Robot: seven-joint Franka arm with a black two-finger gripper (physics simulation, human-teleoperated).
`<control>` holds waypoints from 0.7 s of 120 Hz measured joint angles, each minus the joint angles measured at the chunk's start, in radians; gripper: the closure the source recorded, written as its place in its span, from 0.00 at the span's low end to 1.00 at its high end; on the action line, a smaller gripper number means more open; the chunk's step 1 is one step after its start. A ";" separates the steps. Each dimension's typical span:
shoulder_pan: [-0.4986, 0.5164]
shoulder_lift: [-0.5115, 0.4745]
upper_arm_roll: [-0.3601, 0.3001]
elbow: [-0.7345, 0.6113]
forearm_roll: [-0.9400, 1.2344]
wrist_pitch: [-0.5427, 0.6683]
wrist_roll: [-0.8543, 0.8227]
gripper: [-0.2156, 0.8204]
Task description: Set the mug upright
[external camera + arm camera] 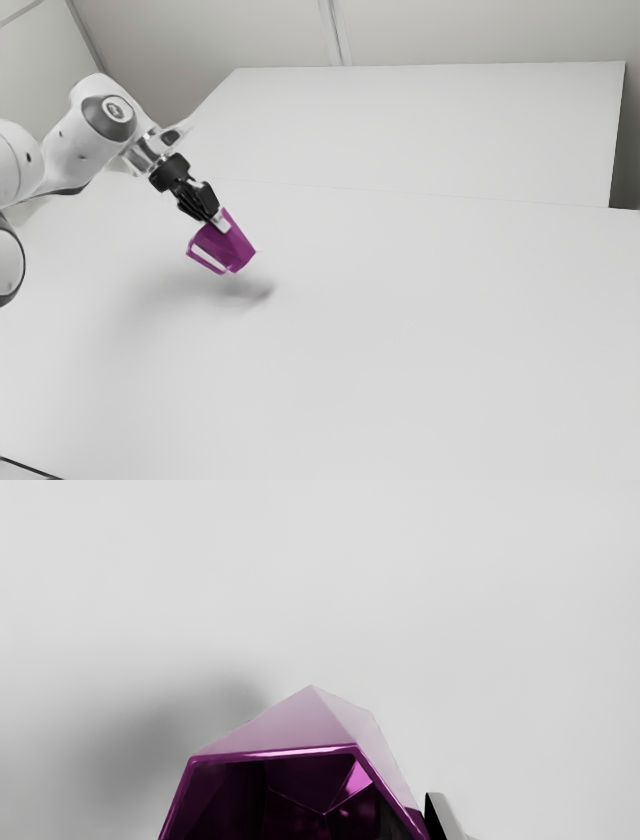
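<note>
Mug look: glossy purple faceted mug (235,245), flat-sided body, angular loop handle (206,264). Outer walls look pale pinkish where light hits them in the wrist view, deep purple at the rim (275,754).
Mug pose: tilted, not upright. Mouth faces back toward the hand, base end points away from it. Handle is on the exterior view's left side of the body.
Mug position: at the fingertips of the black two-finger gripper (220,222), off the table. Soft grey shadow (262,292) lies on the surface below, apart from the mug.
Gripper: clamped on the mug near the rim, bearing its weight. In the wrist view one fingertip (442,815) sits against the outside of the wall; where the other one bears, I can't tell.
Count: 1 mug, 1 handle on it, 1 gripper, 1 white robot arm (85,140), 1 white table (400,330) under the gripper, 1 pale flat panel (430,130) beyond the table, well apart from the gripper.
Container: the mug, 1 of 1. Mouth is open toward the hand's camera. Inside: dark purple facets with creases meeting at a point, one bright pink facet, some black patches near the wall by that fingertip. Can't tell if those are reflections or the other finger.
Arm: comes in from the exterior view's left, angled down to the gripper.
</note>
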State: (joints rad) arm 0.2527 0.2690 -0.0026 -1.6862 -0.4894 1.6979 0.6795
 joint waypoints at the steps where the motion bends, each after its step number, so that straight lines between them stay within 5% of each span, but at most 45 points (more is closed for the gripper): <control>1: -0.004 -0.005 -0.002 -0.003 0.015 0.003 -0.007 0.96; 32: -0.101 -0.167 -0.030 -0.229 0.323 0.210 -0.202 0.96; 84: -0.137 -0.146 -0.054 -0.367 0.480 0.504 -0.416 0.96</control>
State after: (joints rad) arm 0.1162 0.1230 -0.0569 -2.0535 -0.0091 2.2020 0.2631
